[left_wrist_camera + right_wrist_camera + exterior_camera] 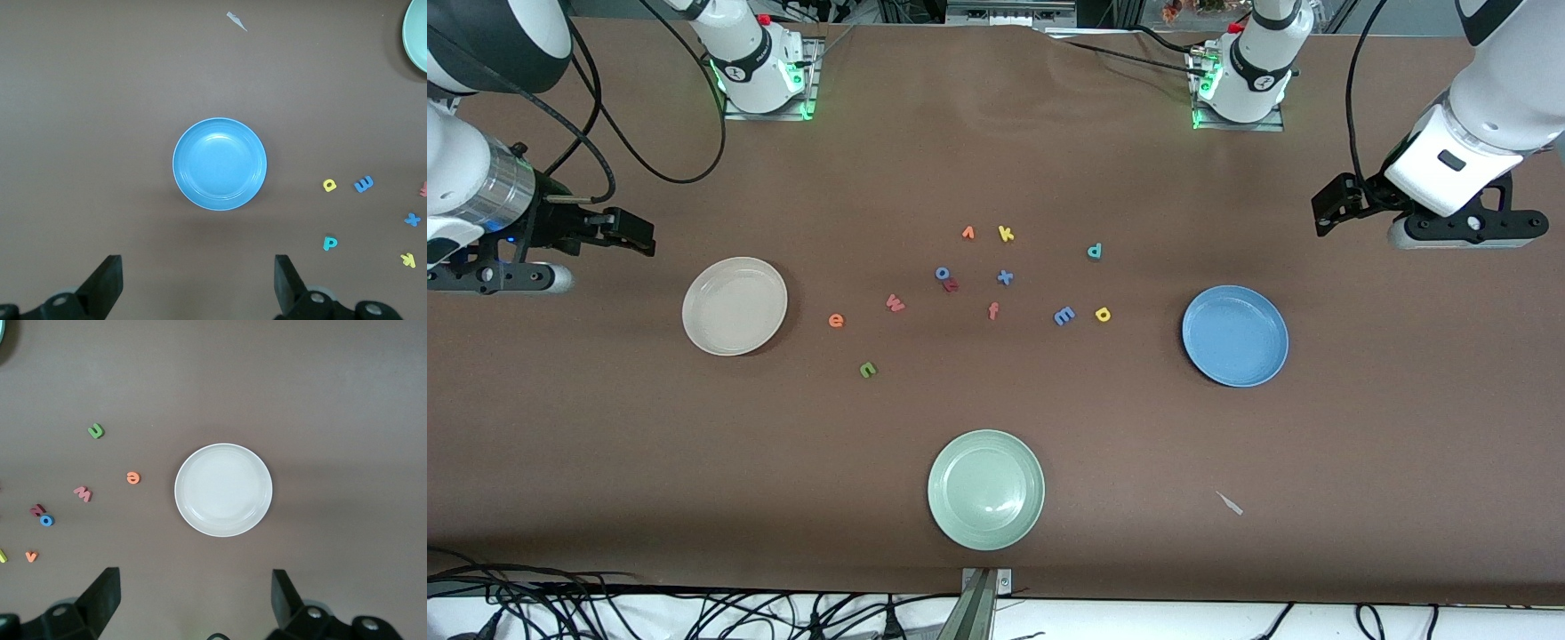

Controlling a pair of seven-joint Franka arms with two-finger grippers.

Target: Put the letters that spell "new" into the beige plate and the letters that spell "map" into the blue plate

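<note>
Beige plate [734,306], toward the right arm's end: held nothing. Blue plate [1235,335], toward the left arm's end: held nothing. Green n [868,370], orange e [836,321] and pinkish-red w [895,303] lay on the table near the beige plate. Blue m [1064,316], yellow round-bowled letter [1103,314] and teal stemmed letter [1095,252] lay near the blue plate. Right gripper [193,593] hung over the table beside the beige plate, fingers spread, grasping nothing. Left gripper [198,280] did likewise beside the blue plate.

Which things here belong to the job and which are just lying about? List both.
Job: green n, orange e, pink w, beige plate; blue m, yellow a, teal p, blue plate.

Lying about: green plate, yellow k, orange v, blue x, blue o, salmon f.
</note>
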